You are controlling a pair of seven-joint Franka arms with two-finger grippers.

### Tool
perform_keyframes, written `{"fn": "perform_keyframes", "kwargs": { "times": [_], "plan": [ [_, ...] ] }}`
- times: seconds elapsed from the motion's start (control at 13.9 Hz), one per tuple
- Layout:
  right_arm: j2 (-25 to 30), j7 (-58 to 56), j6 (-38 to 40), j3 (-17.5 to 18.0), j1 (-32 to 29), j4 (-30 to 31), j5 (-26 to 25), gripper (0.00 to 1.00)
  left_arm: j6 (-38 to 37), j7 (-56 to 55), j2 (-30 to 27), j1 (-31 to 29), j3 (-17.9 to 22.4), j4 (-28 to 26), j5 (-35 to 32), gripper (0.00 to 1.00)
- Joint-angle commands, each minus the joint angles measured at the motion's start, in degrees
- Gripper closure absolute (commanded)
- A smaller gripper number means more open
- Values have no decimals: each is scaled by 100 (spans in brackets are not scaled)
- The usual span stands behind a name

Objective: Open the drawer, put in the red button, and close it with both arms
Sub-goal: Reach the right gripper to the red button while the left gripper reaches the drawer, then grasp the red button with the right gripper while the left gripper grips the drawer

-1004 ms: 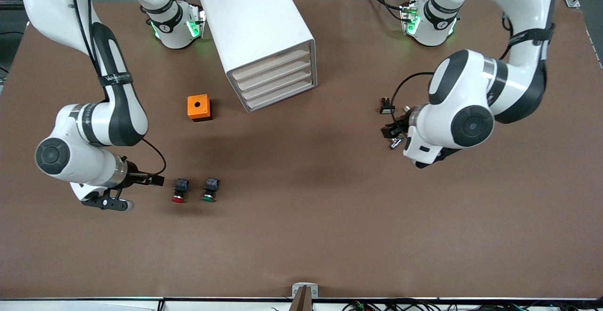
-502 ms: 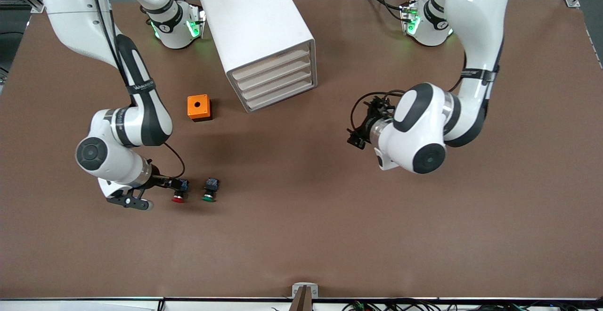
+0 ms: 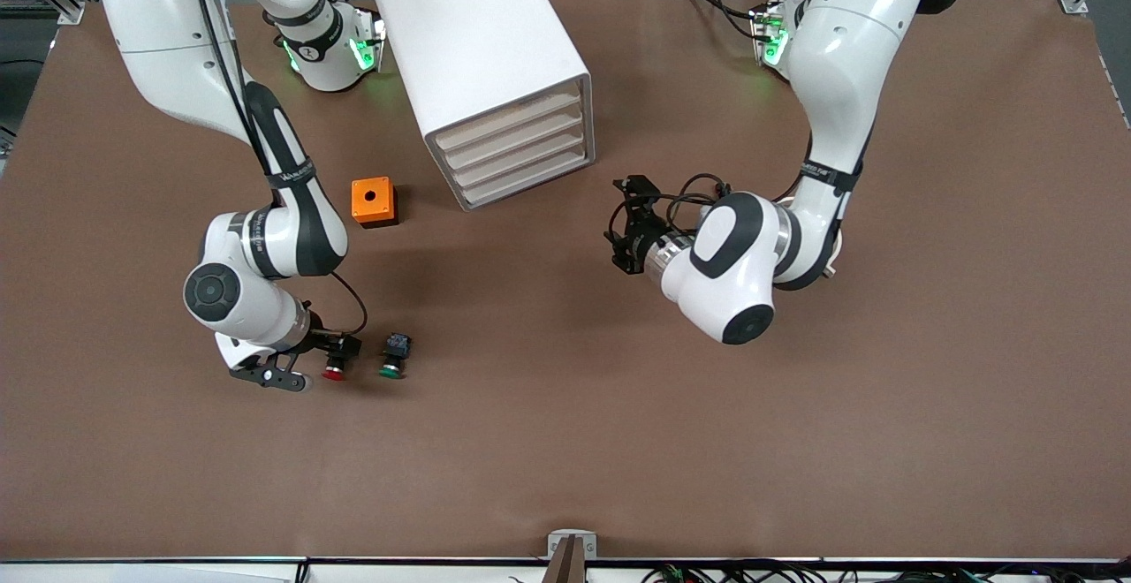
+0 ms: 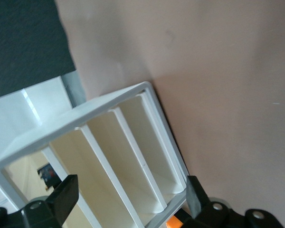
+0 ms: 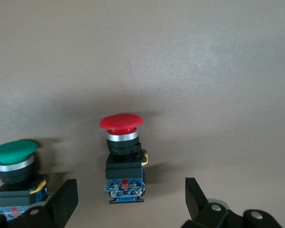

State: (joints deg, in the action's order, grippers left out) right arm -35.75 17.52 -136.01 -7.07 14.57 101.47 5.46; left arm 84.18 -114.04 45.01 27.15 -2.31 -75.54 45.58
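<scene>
Nearest the front camera, a broad stretch of bare brown table (image 3: pixel 565 459) is seen running to the table's near edge.

Next come the two pushbuttons, lying side by side on the table toward the right arm's end. The red button (image 3: pixel 334 367) lies with its red cap toward the front camera and its black body pointing away. The green button (image 3: pixel 393 357) lies just beside it, apart from it, on the side toward the table's middle.

The right gripper (image 3: pixel 340 349) is held low over the red button's body end. In the right wrist view its fingers (image 5: pixel 61 202) are spread wide, and the red button (image 5: pixel 123 156) is framed between them with room on each side; no contact is seen. The green button (image 5: pixel 14 173) lies just outside one finger.

Farther from the camera, the orange box (image 3: pixel 374 201) with a hole in its top stands alone, well apart from the buttons.

The left gripper (image 3: pixel 624 234) is held over open table in front of the white drawer cabinet (image 3: pixel 482 62), near its drawer fronts without touching them. In the left wrist view its fingers (image 4: pixel 64 199) are spread wide, and the cabinet's front (image 4: pixel 109 156) fills the space ahead. All four drawers (image 3: pixel 517 152) are seen shut, flush with the cabinet frame.
</scene>
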Motion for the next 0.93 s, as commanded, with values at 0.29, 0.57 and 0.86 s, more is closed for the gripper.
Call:
{"fn": "perform_keyframes", "kwargs": {
  "times": [0.29,0.57,0.86],
  "plan": [
    [-213,419,-241,-31,90,13,52,3,-148,-1322,544,44,-594,233,610,16],
    [-239,419,-269,-31,90,30,52,20,-174,-1358,719,150,-691,145,873,48],
    [-257,428,-260,-22,99,39,52,43,-209,-1375,817,246,-850,-30,900,51]
  ]
}}
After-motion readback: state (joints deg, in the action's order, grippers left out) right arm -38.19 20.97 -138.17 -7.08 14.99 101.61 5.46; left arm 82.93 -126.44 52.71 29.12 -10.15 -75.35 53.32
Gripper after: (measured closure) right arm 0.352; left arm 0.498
